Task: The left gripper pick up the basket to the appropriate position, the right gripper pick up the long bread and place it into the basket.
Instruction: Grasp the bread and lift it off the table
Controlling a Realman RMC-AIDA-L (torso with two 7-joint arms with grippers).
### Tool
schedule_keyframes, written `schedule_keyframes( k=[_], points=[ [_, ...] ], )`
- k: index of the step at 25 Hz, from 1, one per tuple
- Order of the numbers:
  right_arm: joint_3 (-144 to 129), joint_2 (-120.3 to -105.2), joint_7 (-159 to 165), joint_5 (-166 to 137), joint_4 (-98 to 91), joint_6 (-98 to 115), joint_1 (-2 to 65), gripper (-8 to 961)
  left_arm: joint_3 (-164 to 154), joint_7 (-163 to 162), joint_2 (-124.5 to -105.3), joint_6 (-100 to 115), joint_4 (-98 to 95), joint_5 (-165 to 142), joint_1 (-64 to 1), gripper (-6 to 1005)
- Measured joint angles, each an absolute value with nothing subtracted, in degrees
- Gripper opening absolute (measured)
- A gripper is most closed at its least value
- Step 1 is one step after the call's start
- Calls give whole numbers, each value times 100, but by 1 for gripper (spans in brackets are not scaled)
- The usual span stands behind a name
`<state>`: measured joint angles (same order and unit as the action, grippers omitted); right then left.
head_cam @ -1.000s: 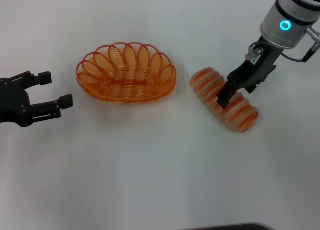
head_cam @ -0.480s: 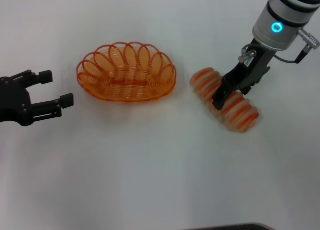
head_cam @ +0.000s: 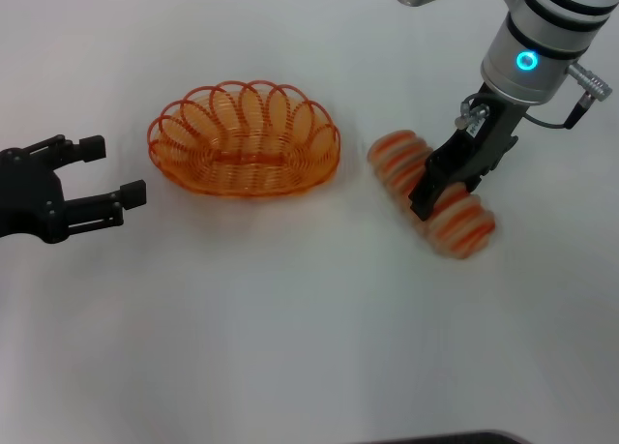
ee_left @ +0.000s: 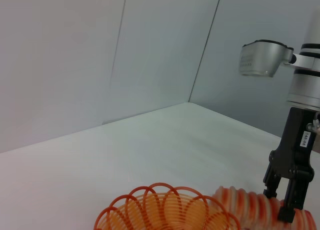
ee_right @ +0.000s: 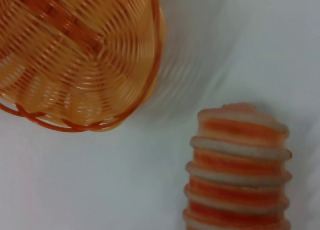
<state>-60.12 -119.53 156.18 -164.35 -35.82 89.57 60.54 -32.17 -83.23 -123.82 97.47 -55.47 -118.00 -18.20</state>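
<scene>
Black fingers of the left gripper (head_cam: 92,178) stand wide at nine o'clock, idle, well apart from the basket (head_cam: 244,140) at the white surface's (head_cam: 290,318) centre. At three o'clock the long bread (head_cam: 433,194) lies just beside the basket, with the right gripper (head_cam: 447,179) open around its middle. A grip off the loaf's centre could let one end tip and slip out. The head and right wrist views show the basket's coiled bottom.
</scene>
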Motion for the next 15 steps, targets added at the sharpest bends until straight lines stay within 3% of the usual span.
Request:
schedule_keyframes(
  k=[4, 9, 15],
  points=[
    [-6015, -11953, 15624, -16436, -3578, 8957, 6056, 879, -3217, -8323, -12383, 9754, -5545, -11795, -1820, 875],
    [-6150, -11953, 15666, -16434, -3547, 8922, 6056, 675, -3217, -8323, -12384, 9772, -5545, -11795, -1823, 875],
    [-6340, -11964, 15766, -16402, -3511, 8839, 6055, 508, -3225, -8323, -12384, 9774, -5544, -11795, -1832, 875]
  ],
)
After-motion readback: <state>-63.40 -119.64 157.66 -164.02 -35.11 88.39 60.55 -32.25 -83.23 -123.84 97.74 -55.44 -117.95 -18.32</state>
